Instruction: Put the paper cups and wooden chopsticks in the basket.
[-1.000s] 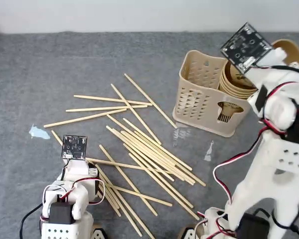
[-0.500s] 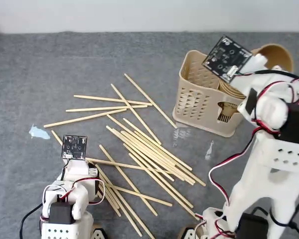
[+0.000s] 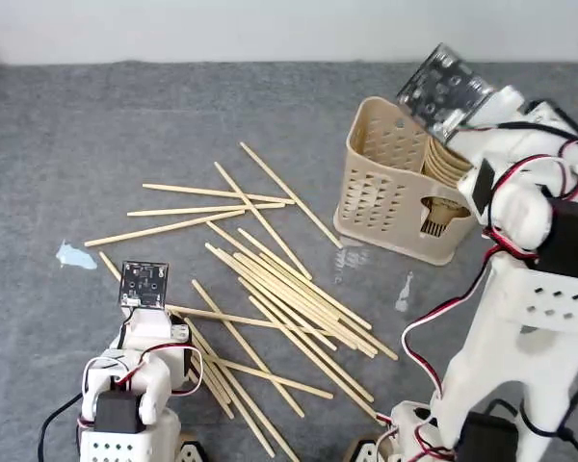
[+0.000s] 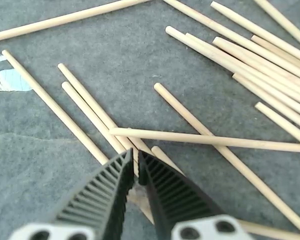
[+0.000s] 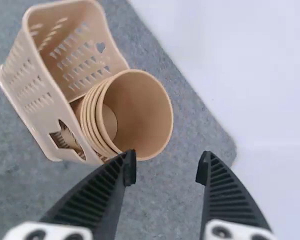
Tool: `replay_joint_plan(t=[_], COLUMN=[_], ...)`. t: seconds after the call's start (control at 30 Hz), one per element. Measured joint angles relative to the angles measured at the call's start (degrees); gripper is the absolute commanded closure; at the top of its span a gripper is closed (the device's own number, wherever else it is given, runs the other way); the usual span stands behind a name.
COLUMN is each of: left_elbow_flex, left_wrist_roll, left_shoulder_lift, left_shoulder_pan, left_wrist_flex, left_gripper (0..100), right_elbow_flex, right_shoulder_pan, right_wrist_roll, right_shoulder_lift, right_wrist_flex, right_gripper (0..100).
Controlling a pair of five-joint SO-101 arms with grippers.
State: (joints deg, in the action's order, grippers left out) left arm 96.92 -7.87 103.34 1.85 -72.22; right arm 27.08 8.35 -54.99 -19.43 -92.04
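A beige slotted basket (image 3: 366, 144) stands at the back right, with a nested stack of paper cups (image 3: 450, 162) lying on its side inside. In the right wrist view the outermost cup (image 5: 140, 115) juts over the basket's (image 5: 50, 75) rim. My right gripper (image 5: 167, 162) hovers open just above and beyond it, holding nothing. Several wooden chopsticks (image 3: 270, 279) lie scattered across the grey mat. My left gripper (image 4: 134, 159) is shut and empty, its tips just over crossed chopsticks (image 4: 190, 140) near the front left.
A pale blue scrap (image 3: 75, 256) lies on the mat left of the left arm (image 3: 140, 332). The right arm (image 3: 525, 207) towers over the front right. A white wall (image 3: 270, 29) borders the mat behind the basket. Open mat lies at the back left.
The right arm shifted slightly over the basket. The paper cup seen at its far side earlier no longer shows there. The left arm has kept still.
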Motion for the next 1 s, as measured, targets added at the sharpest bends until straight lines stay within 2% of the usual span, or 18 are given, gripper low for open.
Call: replay_joint_plan(t=[0.2, 0.37, 0.43, 0.6, 0.77, 1.0], left_elbow_flex=[0.0, 0.0, 0.0, 0.0, 0.0, 0.0], left_wrist_roll=[0.0, 0.0, 0.0, 0.0, 0.0, 0.0], left_shoulder_lift=[0.0, 0.0, 0.0, 0.0, 0.0, 0.0], left_shoulder_pan=[0.0, 0.0, 0.0, 0.0, 0.0, 0.0], left_wrist_flex=[0.0, 0.0, 0.0, 0.0, 0.0, 0.0], left_gripper=[99, 99, 99, 99, 99, 99], right_elbow_flex=[-0.5, -5.1, -6.9, -11.0, -18.7, -19.6], right_shoulder_pan=[0.1, 0.2, 0.2, 0.0, 0.1, 0.1], right_wrist_roll=[12.0, 22.5, 26.4, 34.1, 36.7, 36.8], right_shoulder_lift=[0.1, 2.3, 3.1, 5.3, 6.4, 3.1], right_wrist_flex=[-0.1, -0.1, -0.1, 0.5, 3.7, 4.2], right_gripper=[80.7, 99.8, 96.1, 95.7, 95.7, 95.7])
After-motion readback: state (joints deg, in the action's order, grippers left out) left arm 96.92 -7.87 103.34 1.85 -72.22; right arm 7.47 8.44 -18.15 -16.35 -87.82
